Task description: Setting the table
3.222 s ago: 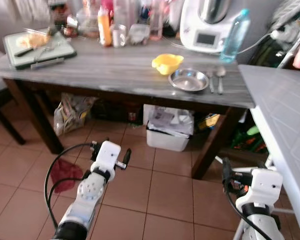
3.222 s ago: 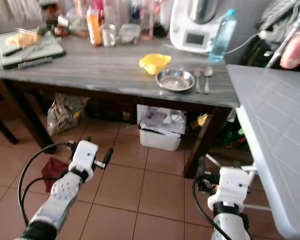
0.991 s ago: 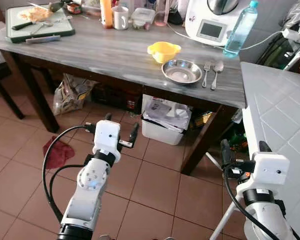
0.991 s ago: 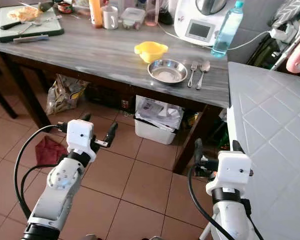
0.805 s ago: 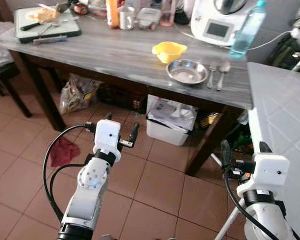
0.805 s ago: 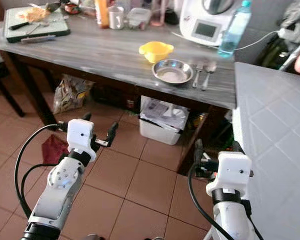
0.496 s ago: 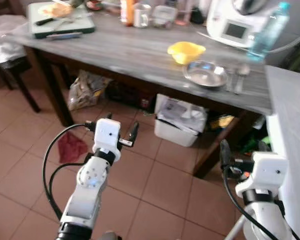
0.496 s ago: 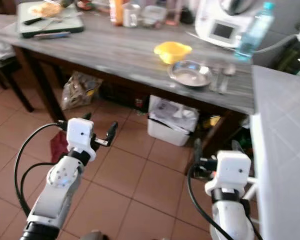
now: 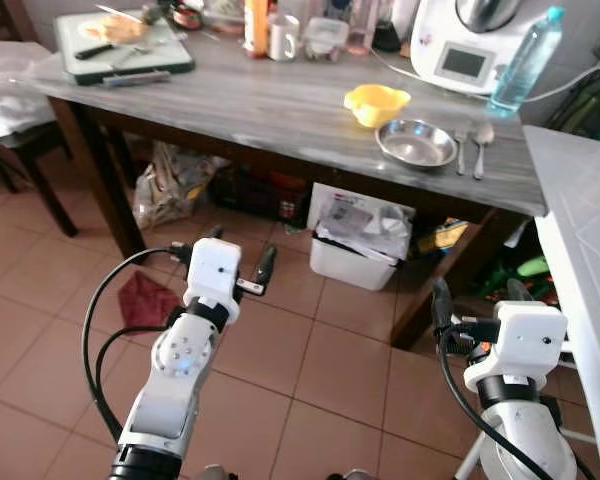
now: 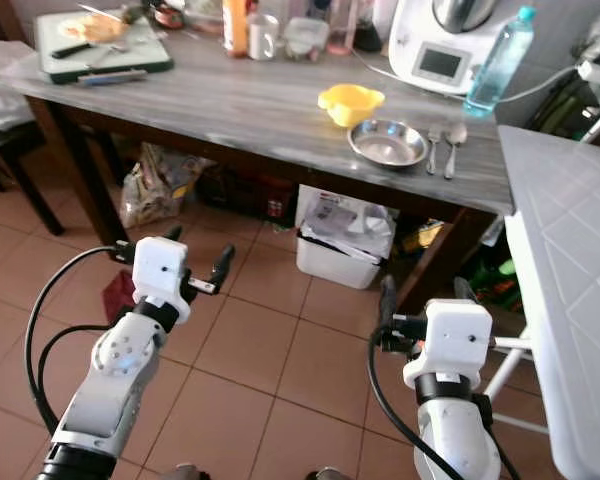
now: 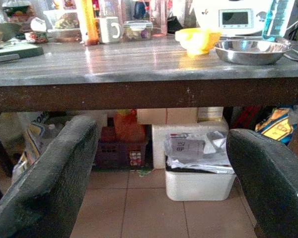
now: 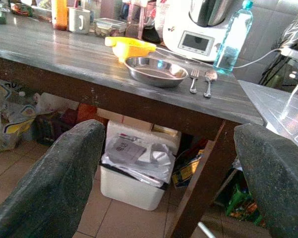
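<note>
- Left eye view: a steel plate [image 9: 416, 144] sits near the front edge of the grey wooden table [image 9: 280, 100], toward its right end.
- A fork [image 9: 461, 148] and a spoon [image 9: 480, 146] lie side by side just to the right of the plate, handles toward the table's front edge.
- A yellow bowl [image 9: 377, 103] stands just behind and to the left of the plate, close to it.
- Behind these stand a white kitchen machine [image 9: 475, 45] and, to its right, a clear blue water bottle [image 9: 525, 60].
- At the back of the table are a white mug [image 9: 283, 37], an orange bottle [image 9: 257, 26] and a lidded plastic box [image 9: 325, 33].
- At the table's far left end lies a green cutting board [image 9: 125, 45] with a knife and some food on it.
- Under the table stand a white bin [image 9: 360, 240] stuffed with paper and a crumpled bag [image 9: 170, 180]; a red cloth [image 9: 145, 298] lies on the tiled floor.
- The left gripper [image 9: 220, 260] hangs over the floor in front of the table, at about the height of the tabletop, its fingers spread wide with nothing between them.
- The right gripper [image 9: 475, 300] is also over the floor, a little higher than the tabletop, near the table's right leg, fingers wide apart and holding nothing.
- A pale tiled surface [image 9: 580, 230] runs along the right side.
</note>
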Controlling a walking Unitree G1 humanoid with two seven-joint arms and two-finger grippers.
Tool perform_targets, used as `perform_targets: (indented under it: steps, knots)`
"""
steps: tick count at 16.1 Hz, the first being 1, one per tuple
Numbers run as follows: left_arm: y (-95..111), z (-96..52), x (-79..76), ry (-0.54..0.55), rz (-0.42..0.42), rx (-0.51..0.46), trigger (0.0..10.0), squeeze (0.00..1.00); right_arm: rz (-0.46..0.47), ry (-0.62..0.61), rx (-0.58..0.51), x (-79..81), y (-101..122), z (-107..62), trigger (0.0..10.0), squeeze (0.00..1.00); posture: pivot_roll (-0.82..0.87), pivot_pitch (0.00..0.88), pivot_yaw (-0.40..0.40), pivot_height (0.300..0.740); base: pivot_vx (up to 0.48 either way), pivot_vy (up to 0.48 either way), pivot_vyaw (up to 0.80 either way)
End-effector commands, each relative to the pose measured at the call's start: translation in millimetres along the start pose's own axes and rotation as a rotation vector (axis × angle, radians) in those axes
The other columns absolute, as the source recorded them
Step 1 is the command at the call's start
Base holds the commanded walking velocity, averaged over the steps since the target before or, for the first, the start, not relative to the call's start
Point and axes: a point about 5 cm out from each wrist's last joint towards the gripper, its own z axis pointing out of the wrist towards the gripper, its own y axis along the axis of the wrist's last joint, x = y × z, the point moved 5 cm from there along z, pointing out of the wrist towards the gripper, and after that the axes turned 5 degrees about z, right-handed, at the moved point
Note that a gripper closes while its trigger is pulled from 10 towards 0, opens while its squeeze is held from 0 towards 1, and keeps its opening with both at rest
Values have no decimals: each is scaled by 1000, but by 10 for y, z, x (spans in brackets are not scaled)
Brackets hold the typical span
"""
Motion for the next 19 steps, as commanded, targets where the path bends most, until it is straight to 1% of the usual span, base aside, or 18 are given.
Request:
perform_targets:
  steps: [1, 6, 9, 15, 17, 19]
  knots:
    - [39, 22, -111, -36, 7, -10, 10000, 0, -12, -23, 1, -63, 5, -15, 10000, 0, 82, 140, -80, 714, 0, 0, -800]
    - [64, 40, -146, -54, 8, -15, 10000, 0, -14, -34, 6, -71, -11, -39, 10000, 0, 81, 145, -72, 714, 0, 0, -800]
    - [74, 24, -157, -55, 9, -16, 10000, 0, -12, -36, 8, -73, -18, -45, 10000, 0, 84, 152, -68, 714, 0, 0, -702]
    - [65, 12, -94, -36, 17, -6, 10000, 0, -12, -28, 11, -61, -25, -44, 10000, 0, 95, 163, -72, 714, 0, 0, 0]
    - [97, 0, -53, -13, 26, -21, 10000, 0, -11, -22, -9, -56, 27, -27, 10000, 0, 94, 166, -76, 714, 0, 0, 0]
    - [82, -11, -46, -14, 12, -14, 10000, 0, -12, -23, -10, -68, 26, -20, 10000, 0, 97, 164, -79, 714, 0, 0, 0]
